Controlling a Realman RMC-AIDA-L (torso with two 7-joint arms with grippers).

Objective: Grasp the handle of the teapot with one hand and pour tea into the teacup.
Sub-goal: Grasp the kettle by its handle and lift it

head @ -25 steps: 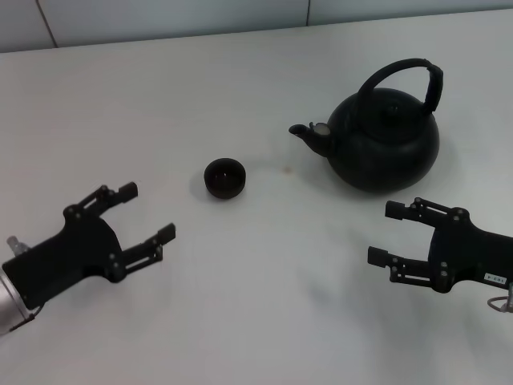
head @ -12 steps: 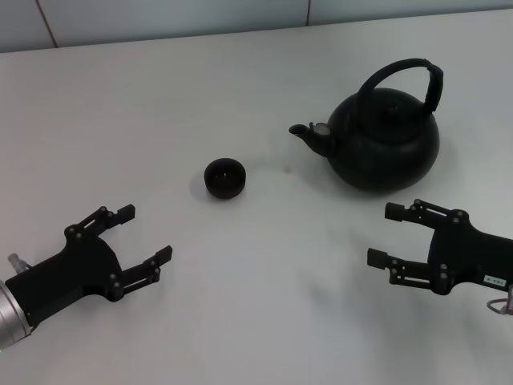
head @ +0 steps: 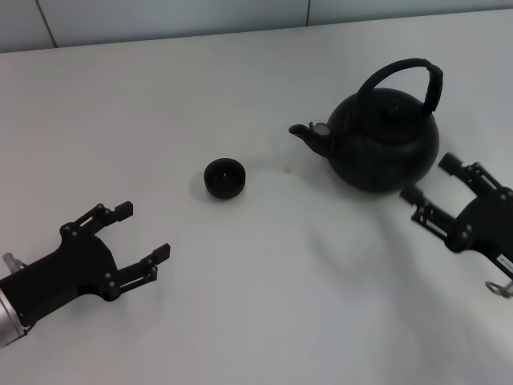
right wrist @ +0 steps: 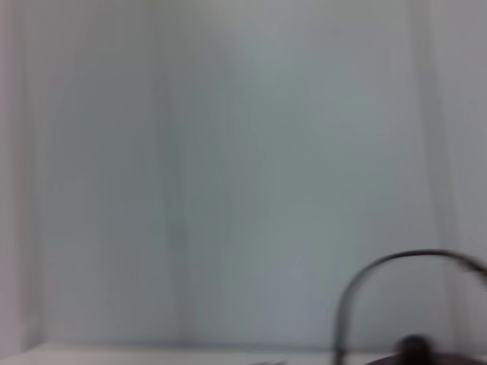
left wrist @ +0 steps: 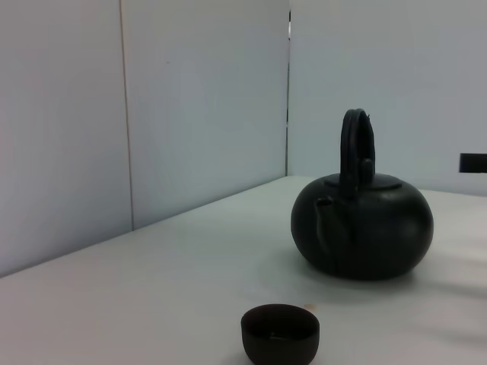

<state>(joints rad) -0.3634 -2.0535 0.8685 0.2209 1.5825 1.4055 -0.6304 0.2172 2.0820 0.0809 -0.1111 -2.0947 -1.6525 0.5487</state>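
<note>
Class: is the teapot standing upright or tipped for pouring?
Upright. The teapot sits flat on the table, handle arched overhead, spout level, apart from the teacup.

The teapot (head: 383, 144) stands upright on the table (head: 160, 96), spout toward the teacup (head: 224, 177). The right hand (head: 434, 181), open, is beside the teapot; the left hand (head: 143, 233), open, is well apart.

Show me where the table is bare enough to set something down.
Bare: the table behind the teacup, and the front middle between left claw and right claw. Crowded: around the teapot, with the right claw beside it.
</note>
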